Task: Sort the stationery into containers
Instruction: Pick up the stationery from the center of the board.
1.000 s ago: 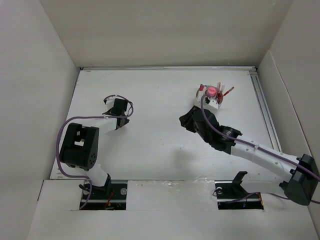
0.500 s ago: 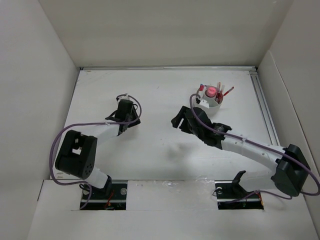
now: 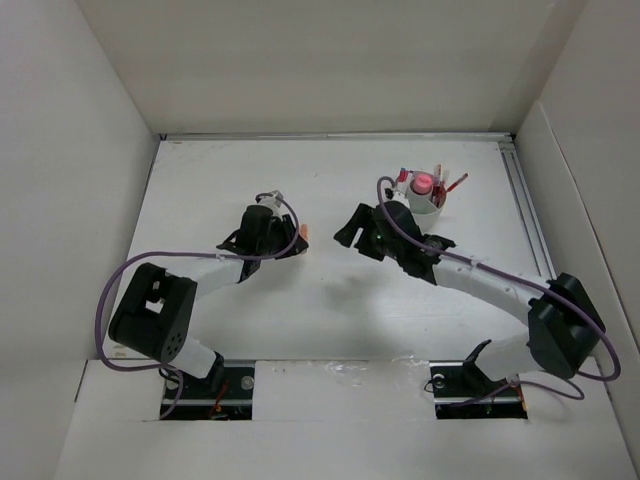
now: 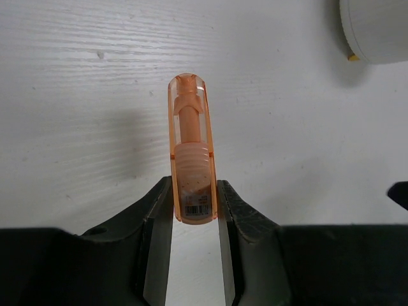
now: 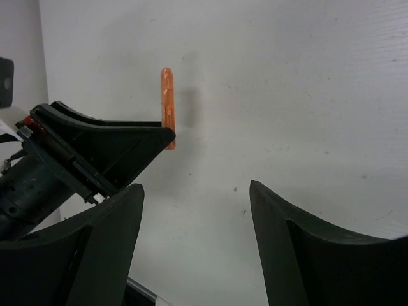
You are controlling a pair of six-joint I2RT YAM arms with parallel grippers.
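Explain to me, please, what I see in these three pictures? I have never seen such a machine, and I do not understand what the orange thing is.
These are two robot arms fixed at the near edge of a white table. One picture looks down from above. The other two come from small cameras on the arms' wrists, so each shows its own black fingers at the bottom.

The left gripper is closed on a short orange piece, a clear plastic stationery item; what kind it is, I cannot tell. It sticks out forward between the fingers. The right gripper is open and holds nothing; its camera sees the orange piece from the side.

At the back right stands a round white tub with pens and markers already upright in it.
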